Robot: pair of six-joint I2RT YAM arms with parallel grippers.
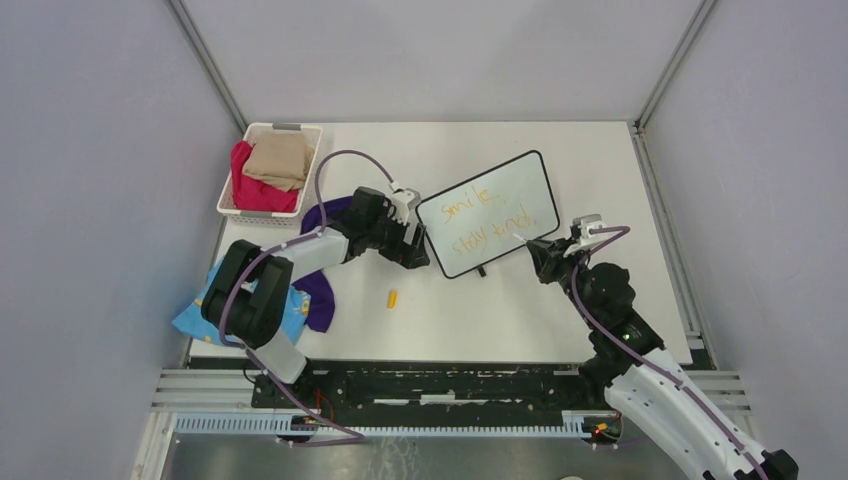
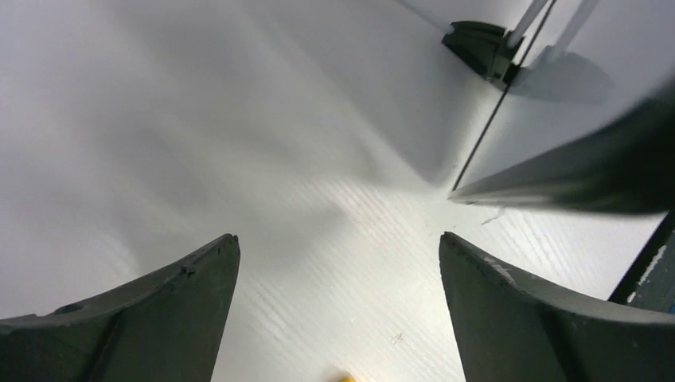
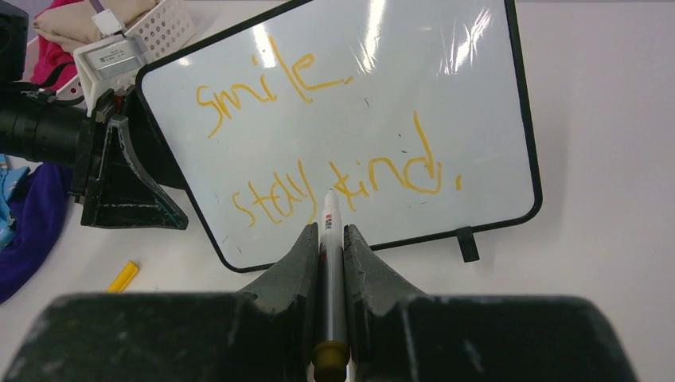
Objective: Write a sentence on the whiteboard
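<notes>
Handwriting in orange covers the whiteboard [image 3: 446, 119]: the sentence [image 3: 342, 187] reads "smile" on the upper line and "stay kind" on the lower. The board sits near the middle of the table [image 1: 600, 180], turned askew, its written face toward my right arm. My right gripper [image 3: 330, 231] is clamped on a marker [image 3: 331, 278]. Its white tip points at the lower line, between "stay" and "kind". Whether the tip touches the surface I cannot tell. My left gripper [image 2: 338, 243] is spread wide with nothing between its fingers, just beside the board's left edge. A small yellow cap [image 1: 393, 297] lies on the table near that gripper. A white basket [image 1: 258, 128] of cloths stands at the far left corner.
</notes>
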